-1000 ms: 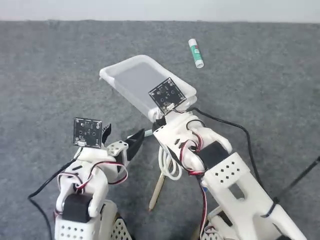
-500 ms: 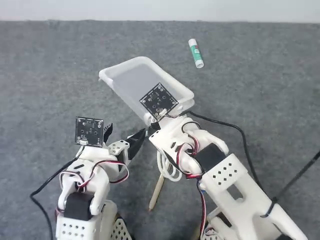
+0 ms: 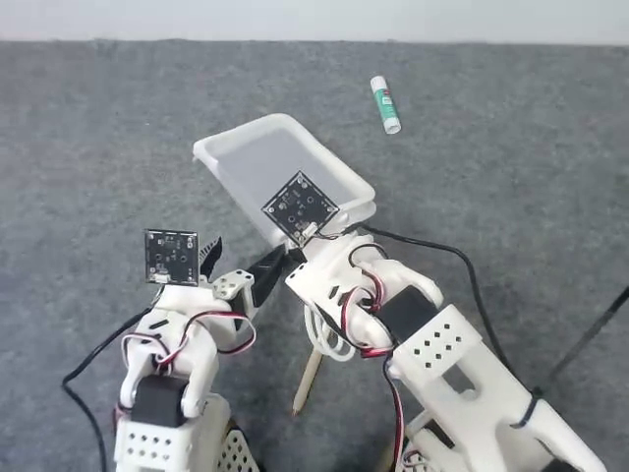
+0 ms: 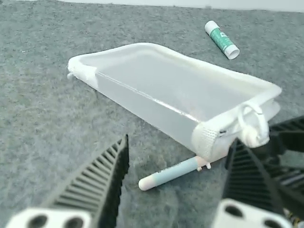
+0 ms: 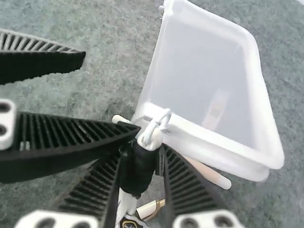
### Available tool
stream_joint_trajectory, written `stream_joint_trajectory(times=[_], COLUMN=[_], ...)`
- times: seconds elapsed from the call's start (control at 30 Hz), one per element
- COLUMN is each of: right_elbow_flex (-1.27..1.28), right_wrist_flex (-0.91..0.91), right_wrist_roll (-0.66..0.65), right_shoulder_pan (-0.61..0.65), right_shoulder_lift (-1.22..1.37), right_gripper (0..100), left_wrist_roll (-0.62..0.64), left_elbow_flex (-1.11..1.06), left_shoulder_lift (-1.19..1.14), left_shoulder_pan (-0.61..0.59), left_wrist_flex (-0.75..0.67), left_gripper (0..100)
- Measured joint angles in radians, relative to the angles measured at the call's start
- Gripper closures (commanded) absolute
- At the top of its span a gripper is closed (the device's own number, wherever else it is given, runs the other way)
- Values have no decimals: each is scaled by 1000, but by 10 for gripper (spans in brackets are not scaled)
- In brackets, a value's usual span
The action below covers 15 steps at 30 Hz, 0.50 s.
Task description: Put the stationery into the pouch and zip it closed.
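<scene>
A translucent white pouch point(image 3: 280, 162) lies on the grey carpet, its far end open and nothing visible inside point(image 4: 175, 92). My right gripper point(image 5: 142, 151) is shut on the black zipper pull point(image 5: 137, 164) with its white ring, at the pouch's near corner point(image 5: 156, 124). My left gripper point(image 4: 175, 190) is open just beside that corner, its fingers point(image 3: 273, 264) apart and holding nothing. A pale blue pen point(image 4: 172, 173) with a pink tip lies on the carpet under the pouch's near end. A green-and-white glue stick point(image 3: 385, 104) lies beyond the pouch. A wooden pencil point(image 3: 309, 379) lies under the right arm.
Grey carpet point(image 3: 88, 138) covers the table, with open room to the left and far right of the pouch. A black cable point(image 3: 472, 280) runs beside the right arm. The table's far edge meets a pale wall point(image 3: 314, 20).
The right arm has swung left toward the left arm, drawing the pouch's near corner with it and turning the pouch slightly. The left arm has hardly moved.
</scene>
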State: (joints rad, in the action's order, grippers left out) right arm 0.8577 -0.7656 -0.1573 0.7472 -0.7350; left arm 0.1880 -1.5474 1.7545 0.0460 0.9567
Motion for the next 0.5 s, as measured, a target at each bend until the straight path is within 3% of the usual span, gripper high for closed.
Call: stream_joint_trajectory(times=[0.5], right_elbow_flex=[0], right_wrist_flex=[-37], right_wrist_roll=[0], right_shoulder_pan=[63], right_shoulder_lift=[-129], right_gripper=[993], left_wrist_roll=[-43], left_elbow_flex=[-54], left_shoulder_lift=[-2], left_shoulder_pan=[3], left_wrist_flex=[-48], left_gripper=[689])
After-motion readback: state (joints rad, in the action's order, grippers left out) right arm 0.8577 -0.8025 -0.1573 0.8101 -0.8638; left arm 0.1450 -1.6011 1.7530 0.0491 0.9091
